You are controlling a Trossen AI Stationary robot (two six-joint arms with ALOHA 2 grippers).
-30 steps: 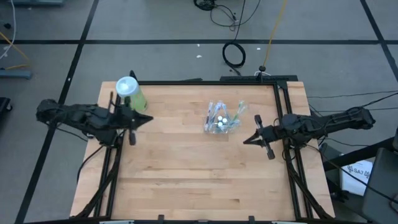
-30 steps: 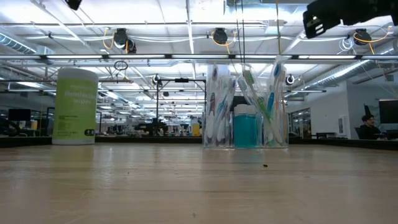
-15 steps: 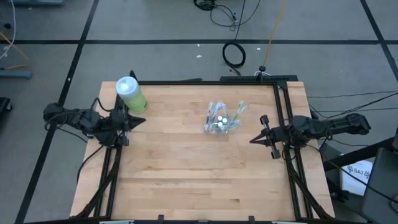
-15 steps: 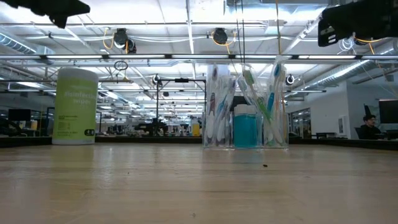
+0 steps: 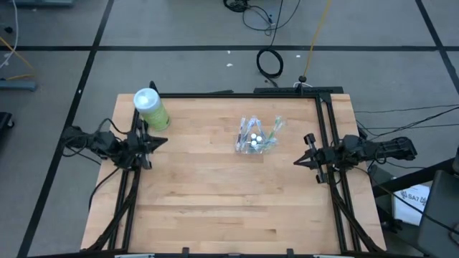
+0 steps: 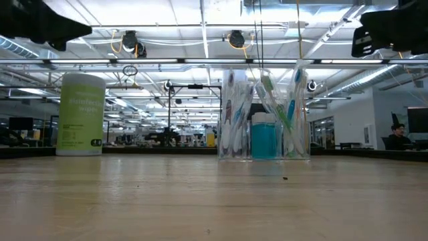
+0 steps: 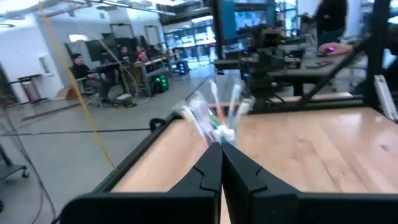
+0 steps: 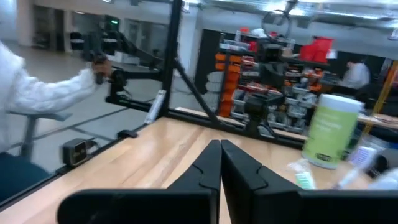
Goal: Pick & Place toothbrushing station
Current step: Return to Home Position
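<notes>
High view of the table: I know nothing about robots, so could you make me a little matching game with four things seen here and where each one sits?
Things:
1. green canister
2. clear organizer
3. left claw
4. right claw

Places and states:
A. at the right edge of the table, shut and empty
B. near the table's middle, holding toothbrushes
C. standing at a table corner on the left arm's side
D. at the left edge just beside the canister, shut and empty

Pairs: 1-C, 2-B, 3-D, 4-A
</notes>
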